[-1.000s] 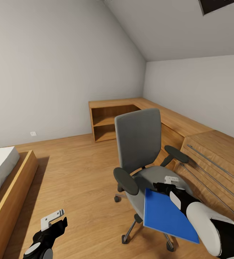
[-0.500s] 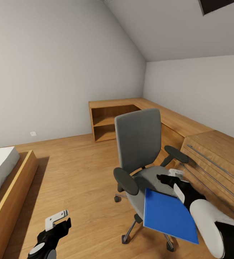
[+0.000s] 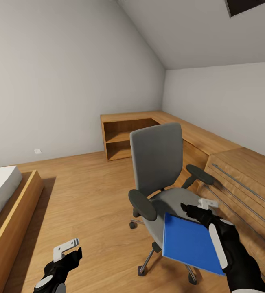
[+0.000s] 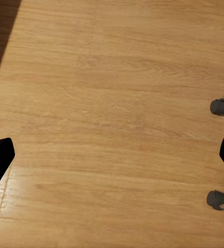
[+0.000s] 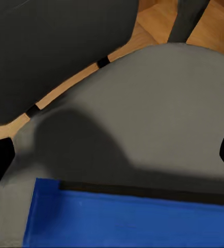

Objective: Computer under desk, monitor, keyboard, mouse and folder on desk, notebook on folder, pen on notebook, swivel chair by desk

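1. The swivel chair point(image 3: 160, 171) stands on the wooden floor point(image 3: 87, 195), grey back upright, black armrests out to either side, chrome legs on castors below.
2. Behind it and along its right side runs a low wooden corner unit point(image 3: 197, 138) with an open shelf bay at its left end, set against the grey walls.
3. The folder point(image 3: 191, 244) lies on the front of the chair seat, bright blue and flat; its near edge overhangs the seat front.
4. The right gripper point(image 3: 197, 206) hangs over the seat, just past the folder's far edge. Fingers spread wide, nothing between them.
5. In the right wrist view both black fingertips sit at the frame's two side edges; between them are the grey seat point(image 5: 143, 113) and a blue strip of the folder point(image 5: 127, 219), with the gripper's shadow on the cushion. No contact with the folder can be made out.
6. The left gripper point(image 3: 69, 251) is low beside the chair, over bare floor, well apart from the folder. Holds nothing.
7. In the left wrist view its fingertips are also at the frame's side edges, wide apart, floorboards point(image 4: 112, 124) between them and two chair castors point(image 4: 218, 106) at one side.
8. A bed point(image 3: 2, 203) with a white mattress on a wooden frame sits at the far left of the head view.
9. A dark skylight corner point(image 3: 246, 6) shows in the sloped ceiling.
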